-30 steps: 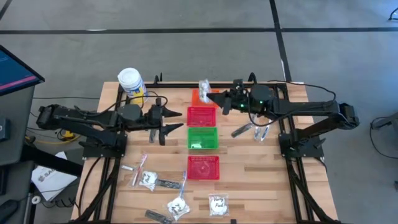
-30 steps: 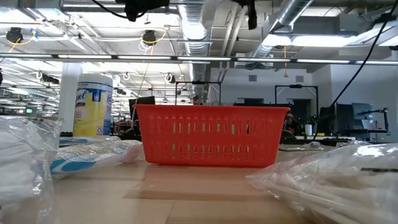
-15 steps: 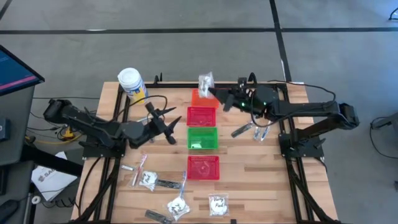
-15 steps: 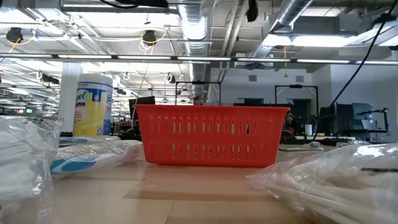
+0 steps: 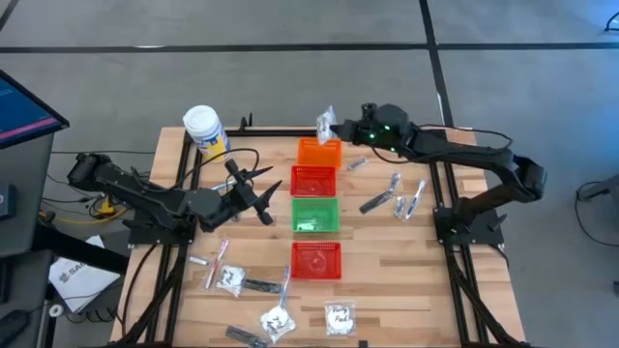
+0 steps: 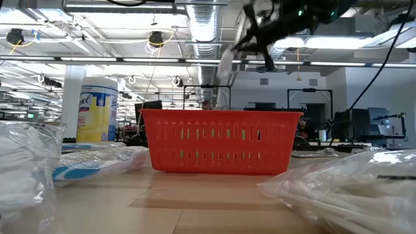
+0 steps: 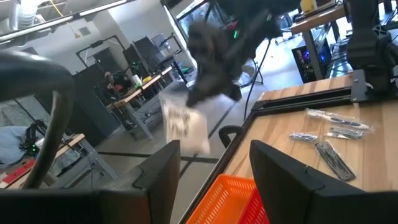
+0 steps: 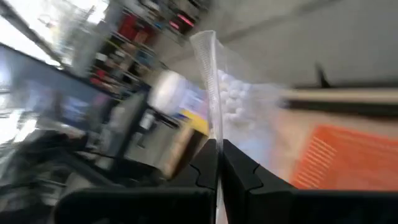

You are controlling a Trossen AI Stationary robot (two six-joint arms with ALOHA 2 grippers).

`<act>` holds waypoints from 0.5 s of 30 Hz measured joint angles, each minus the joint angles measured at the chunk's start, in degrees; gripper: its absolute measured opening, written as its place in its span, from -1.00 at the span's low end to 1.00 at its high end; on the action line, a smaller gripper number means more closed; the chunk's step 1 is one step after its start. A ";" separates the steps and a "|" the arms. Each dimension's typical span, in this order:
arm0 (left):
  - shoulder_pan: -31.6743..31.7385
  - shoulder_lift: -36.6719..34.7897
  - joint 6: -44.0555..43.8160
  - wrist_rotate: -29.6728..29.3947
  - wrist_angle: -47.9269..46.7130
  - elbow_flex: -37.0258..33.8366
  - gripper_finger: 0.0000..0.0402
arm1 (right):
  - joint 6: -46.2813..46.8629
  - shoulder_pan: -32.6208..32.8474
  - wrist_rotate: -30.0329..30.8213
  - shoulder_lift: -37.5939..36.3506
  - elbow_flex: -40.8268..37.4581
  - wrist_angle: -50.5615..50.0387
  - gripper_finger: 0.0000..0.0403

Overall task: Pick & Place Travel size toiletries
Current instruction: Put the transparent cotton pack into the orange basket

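I'm pinching a clear sachet (image 5: 325,123) in my right gripper (image 5: 340,127), fingers clenched tight on its edge, and I'm holding it in the air at the far end of the table, high above the far rim of the orange basket (image 5: 319,152). Through my right wrist camera the sachet (image 8: 231,93) is standing up between my dark fingers (image 8: 205,171), white beads showing inside it, with the orange basket (image 8: 339,158) beneath. From table level my right gripper (image 6: 260,36) is hanging high beyond the nearest red basket (image 6: 221,140).

My left gripper (image 5: 253,186) is hovering beside the upper red basket (image 5: 313,180), jaws spread and gripping nothing. My left wrist camera is looking past its two open fingers (image 7: 280,171) at the sachet (image 7: 183,121) dangling under the right arm.

The baskets are lining up down the middle: orange, red, green basket (image 5: 315,215), then another red one (image 5: 316,259). A few silvery tubes (image 5: 397,196) are lying on the right side. More sachets (image 5: 339,316) and toothbrushes (image 5: 220,257) are scattered along the near edge. The white jar (image 5: 204,130) is standing at the far left corner.
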 joint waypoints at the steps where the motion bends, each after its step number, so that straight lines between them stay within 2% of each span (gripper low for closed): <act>1: 0.00 0.00 0.00 0.00 0.03 0.00 -0.07 | 0.33 -0.65 -0.58 1.11 -0.09 -0.47 -1.00; 7: -0.07 0.00 0.00 0.00 0.07 0.00 -0.07 | 2.51 -3.95 -3.42 7.40 -0.08 -0.01 -1.00; 12: -0.11 0.00 0.00 0.02 0.07 0.00 -0.07 | 5.27 -4.88 -9.39 12.81 -0.04 8.00 -1.00; 15: -0.11 0.00 0.00 0.02 0.12 0.00 -0.07 | 7.14 -4.30 -10.82 15.92 -0.03 11.38 -1.00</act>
